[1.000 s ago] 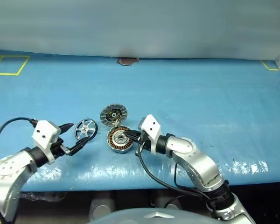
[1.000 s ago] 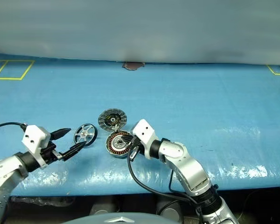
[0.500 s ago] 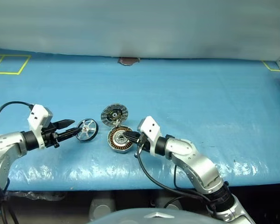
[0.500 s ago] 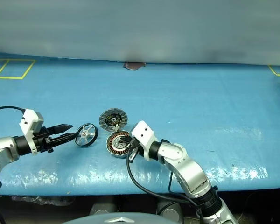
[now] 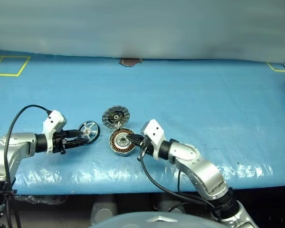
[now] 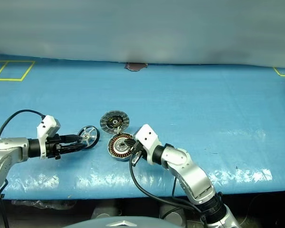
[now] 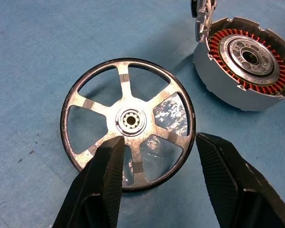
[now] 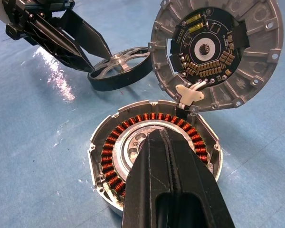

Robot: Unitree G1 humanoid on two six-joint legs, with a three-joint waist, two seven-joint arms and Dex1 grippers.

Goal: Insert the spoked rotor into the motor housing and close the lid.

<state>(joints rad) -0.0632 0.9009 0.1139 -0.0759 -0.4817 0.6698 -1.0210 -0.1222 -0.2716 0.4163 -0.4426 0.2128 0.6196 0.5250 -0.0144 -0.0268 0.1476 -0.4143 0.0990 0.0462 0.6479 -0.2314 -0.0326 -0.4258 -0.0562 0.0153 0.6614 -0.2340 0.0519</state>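
On blue table [image 5: 204, 95], silver six-spoked rotor [image 7: 128, 121], dark-rimmed

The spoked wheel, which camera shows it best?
The left wrist view: the spoked rotor lies face-on, spokes and hub plain. The right wrist view catches it edge-on beyond the motor housing. The head views show it small, beside the housing.

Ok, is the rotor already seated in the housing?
No, the spoked rotor lies on the blue mat beside the motor housing, whose copper windings and bearing are uncovered.
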